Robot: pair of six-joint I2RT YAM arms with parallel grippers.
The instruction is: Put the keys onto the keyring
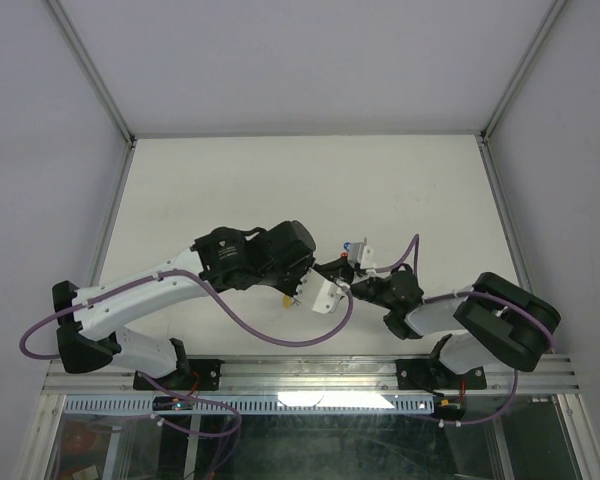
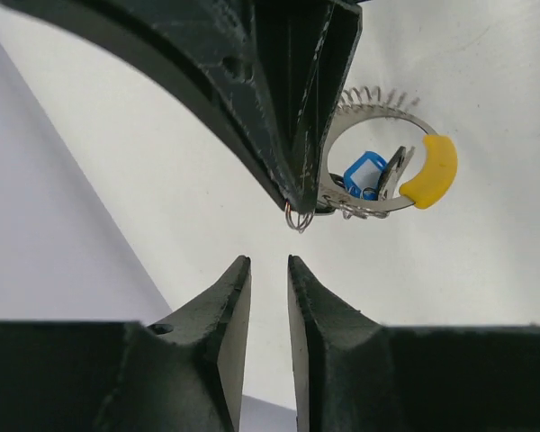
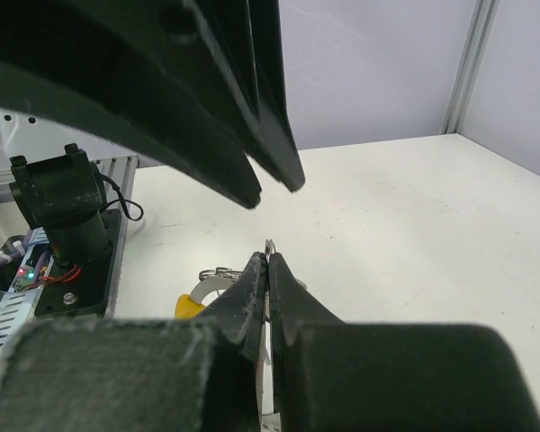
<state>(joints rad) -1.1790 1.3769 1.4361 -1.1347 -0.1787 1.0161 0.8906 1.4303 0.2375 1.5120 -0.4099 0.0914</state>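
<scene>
Right gripper (image 3: pixel 268 270) pressed together on the thin silvery edge of the keyring (image 2: pixel 429 171), pinching it at the side opposite the yellow arc; left gripper (image 2: pixel 268 270) slightly spread, holding nothing, tips near that pinch. Keyring over the table (image 1: pixel 280 170), toward its near middle, between the two arms; lifted clear. Inside the ring, a blue-tagged key (image 2: pixel 364 171) and a silvery blade (image 2: pixel 394 171) beside it, apparently already threaded, though hard to confirm. At the right gripper's tip, a tiny wire loop (image 2: pixel 297 219), part of a key or of the ring unclear. Likely handling: keyring light, stiff along the flat band, thin and smooth, so prone to pivoting in a two-finger pinch; keys lighter still, free to swing and slide. Best taken on the flat metal band, squarely across its width, away from the coiled section and from the yellow arc; keys best taken by the plastic tag, broader and less slippery than the blade. Worth closing gently, to avoid flicking a tiny key out
</scene>
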